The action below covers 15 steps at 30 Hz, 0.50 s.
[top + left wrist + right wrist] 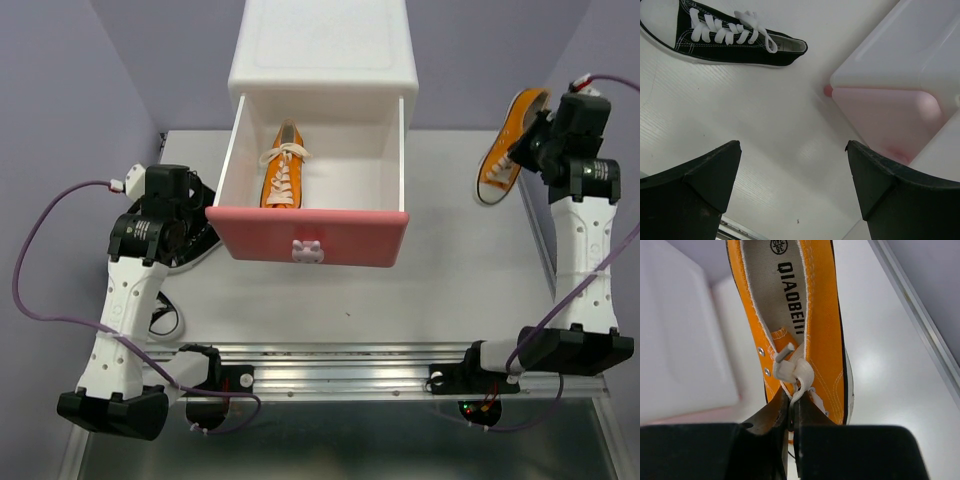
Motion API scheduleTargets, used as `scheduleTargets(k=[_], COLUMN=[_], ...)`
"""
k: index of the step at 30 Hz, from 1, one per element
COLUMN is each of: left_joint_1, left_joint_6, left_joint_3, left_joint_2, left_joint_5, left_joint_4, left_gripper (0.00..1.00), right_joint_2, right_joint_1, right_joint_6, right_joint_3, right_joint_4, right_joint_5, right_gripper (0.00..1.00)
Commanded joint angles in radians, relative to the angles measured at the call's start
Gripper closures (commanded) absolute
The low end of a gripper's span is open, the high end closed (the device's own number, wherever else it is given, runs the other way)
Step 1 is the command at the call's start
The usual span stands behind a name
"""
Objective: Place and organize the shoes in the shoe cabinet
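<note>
orange sneaker (pixel 825 325) is pinched at its laces by the right gripper (pixel 791 412); the left gripper (pixel 792 175) is held spread wide over the desk (pixel 765 115) near a black sneaker (pixel 755 55).

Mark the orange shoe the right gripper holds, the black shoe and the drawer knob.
Held orange shoe (pixel 822 315), right wrist view, side canvas.
Black shoe (pixel 735 54), left wrist view, side canvas.
Knob (pixel 308 251), top view, centre.

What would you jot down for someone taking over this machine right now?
Left claw: open, empty, above the table near a black shoe.
Right claw: shut on the second orange shoe, right of the cabinet.
Done: pink drawer open, first orange shoe inside.
Left: stow the held shoe, then the black ones.
</note>
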Motion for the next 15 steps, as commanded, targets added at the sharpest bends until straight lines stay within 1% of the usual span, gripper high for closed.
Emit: scheduleTargets(k=[1, 2, 5, 6, 7, 9, 10, 11, 12, 13, 15], left_joint_1=[0.006, 0.006, 0.006, 0.007, 0.006, 0.006, 0.006, 0.006, 0.006, 0.006, 0.006], left_joint_6=[0.014, 0.016, 0.014, 0.016, 0.016, 0.016, 0.017, 0.017, 0.016, 0.016, 0.014], left_joint_3=[0.055, 0.055, 0.056, 0.059, 0.063, 0.067, 0.070, 0.072, 0.073, 0.075, 0.075], left_joint_2=[0.007, 0.008, 0.011, 0.013, 0.014, 0.020, 0.025, 0.026, 0.028, 0.030, 0.031], left_joint_5=[-0.017, -0.016, -0.016, -0.017, -0.019, -0.023, -0.023, -0.023, -0.022, -0.020, -0.020], left_joint_4=[0.001, 0.004, 0.011, 0.014, 0.014, 0.015, 0.017, 0.018, 0.018, 0.020, 0.023], left_gripper=[0.01, 0.01, 0.01, 0.01, 0.01, 0.01, 0.01, 0.01, 0.01, 0.01, 0.01], right_joint_2=[0.072, 0.118, 0.172, 0.184, 0.196, 0.207, 0.210, 0.212, 0.215, 0.221, 0.265], right_joint_1=[-0.009, -0.009, -0.009, -0.009, -0.009, -0.009, -0.009, -0.009, -0.009, -0.009, -0.009], right_joint_6=[0.077, 0.126, 0.218, 0.262, 0.289, 0.376, 0.417, 0.529, 0.590, 0.637, 0.732], right_joint_3=[0.385, 0.441, 0.578, 0.645, 0.670, 0.684, 0.673, 0.664, 0.649, 0.642, 0.679], right_joint_4=[0.186, 0.217, 0.286, 0.338, 0.366, 0.448, 0.566, 0.629, 0.698, 0.813, 0.893], right_joint_5=[-0.209, -0.282, -0.353, -0.390, -0.396, -0.447, -0.476, -0.523, -0.552, -0.571, -0.621], right_gripper=[0.99, 0.99, 0.99, 0.99, 0.99, 0.99, 0.99, 0.99, 0.99, 0.99, 0.99])
